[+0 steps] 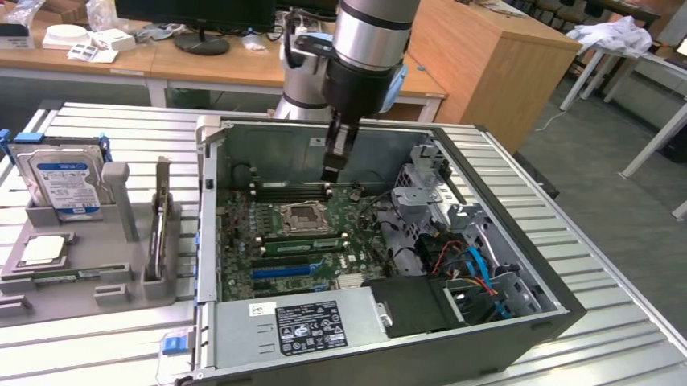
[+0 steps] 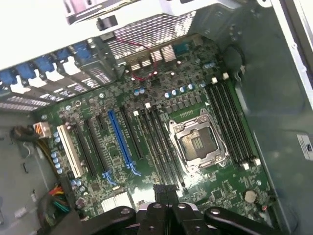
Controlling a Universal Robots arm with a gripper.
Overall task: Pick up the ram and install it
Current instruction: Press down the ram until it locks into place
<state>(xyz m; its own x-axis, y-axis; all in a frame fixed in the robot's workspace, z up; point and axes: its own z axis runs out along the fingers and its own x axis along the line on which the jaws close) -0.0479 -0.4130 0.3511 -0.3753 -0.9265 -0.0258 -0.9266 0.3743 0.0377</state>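
Note:
The ram point(image 1: 161, 213) looks to be the long thin board standing on edge in a grey holder, outside the case at the exterior view's left. My gripper point(image 1: 331, 175) hangs inside the open computer case point(image 1: 211, 241), far from that board and well above the motherboard point(image 1: 241, 233). The fingertips are pressed together and I see nothing between them. From the wrist, the gripper point(image 2: 165, 188) hovers over the motherboard's edge, near the ends of the black slots point(image 2: 159, 142) beside the socket point(image 2: 195, 142). A green strip point(image 1: 306, 241) runs along those slots; whether it is a stick is unclear.
A blue-labelled hard drive point(image 1: 64, 181) stands in the grey rack, with a square silver processor chip point(image 1: 43, 251) in front of it. Drive cages and cables point(image 1: 462, 241) crowd the case at the exterior view's right. The power supply point(image 1: 306, 330) sits at the near end.

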